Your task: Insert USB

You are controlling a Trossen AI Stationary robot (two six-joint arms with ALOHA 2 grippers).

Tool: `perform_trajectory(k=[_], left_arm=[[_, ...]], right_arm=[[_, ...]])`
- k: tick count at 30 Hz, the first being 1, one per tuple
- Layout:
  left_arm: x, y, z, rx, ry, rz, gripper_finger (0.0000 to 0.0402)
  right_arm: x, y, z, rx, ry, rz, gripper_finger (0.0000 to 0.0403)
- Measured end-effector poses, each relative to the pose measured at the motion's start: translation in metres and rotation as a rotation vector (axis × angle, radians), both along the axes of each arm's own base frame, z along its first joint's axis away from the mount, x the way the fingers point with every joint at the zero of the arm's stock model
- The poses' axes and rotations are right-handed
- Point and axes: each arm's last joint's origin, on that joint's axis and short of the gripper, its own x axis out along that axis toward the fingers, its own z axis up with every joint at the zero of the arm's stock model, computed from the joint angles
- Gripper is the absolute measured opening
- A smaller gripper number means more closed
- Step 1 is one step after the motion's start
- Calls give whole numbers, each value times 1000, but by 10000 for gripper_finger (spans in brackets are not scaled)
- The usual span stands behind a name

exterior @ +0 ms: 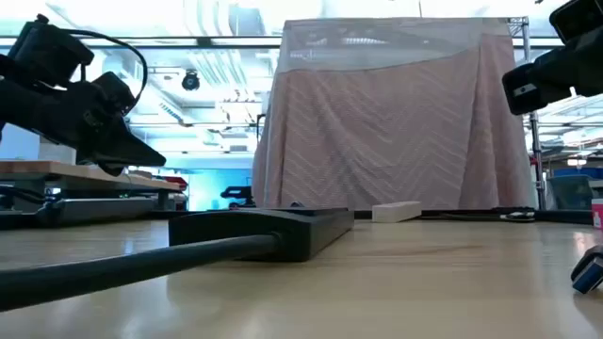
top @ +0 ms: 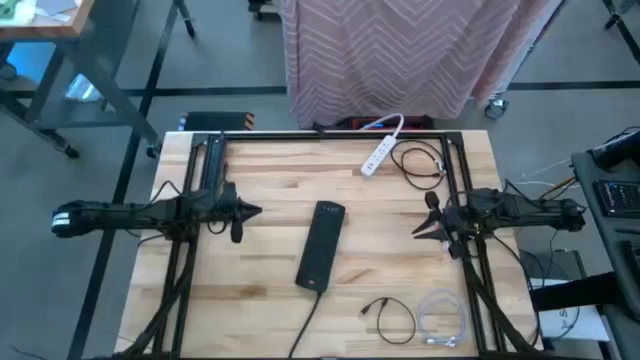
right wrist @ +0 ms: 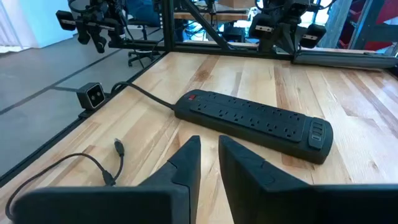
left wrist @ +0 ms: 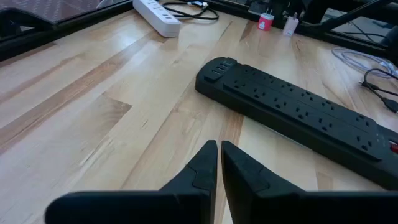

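Hovering over the table, both grippers hold nothing.
You've got the left gripper (top: 252,211) pinched shut and the right gripper (top: 421,228) open only a narrow slit, either side of the black power strip (top: 321,245) at mid-table. The black USB cable (top: 385,312) lies loose near the front edge, on the right gripper's side. High view also shows a white power strip (top: 380,153) at the back; right wrist view shows the cable's plug (right wrist: 118,147).

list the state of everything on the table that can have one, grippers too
black power strip: flat mid-table, nothing plugged in
black usb cable: loose, unplugged
white cable: coiled, loose
white power strip: flat at far edge
left gripper: shut, empty, above table
right gripper: small gap between fingers, empty
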Motion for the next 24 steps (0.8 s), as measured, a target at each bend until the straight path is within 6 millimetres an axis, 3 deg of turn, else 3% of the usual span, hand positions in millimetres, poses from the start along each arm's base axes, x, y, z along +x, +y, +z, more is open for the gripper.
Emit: perform_trajectory(k=[10, 24], left_arm=[[0, 0, 0, 0, 0, 0, 9], [0, 0, 0, 0, 0, 0, 9]], right_arm=[[0, 0, 0, -1, -1, 0, 40], [0, 0, 0, -1, -1, 0, 68]])
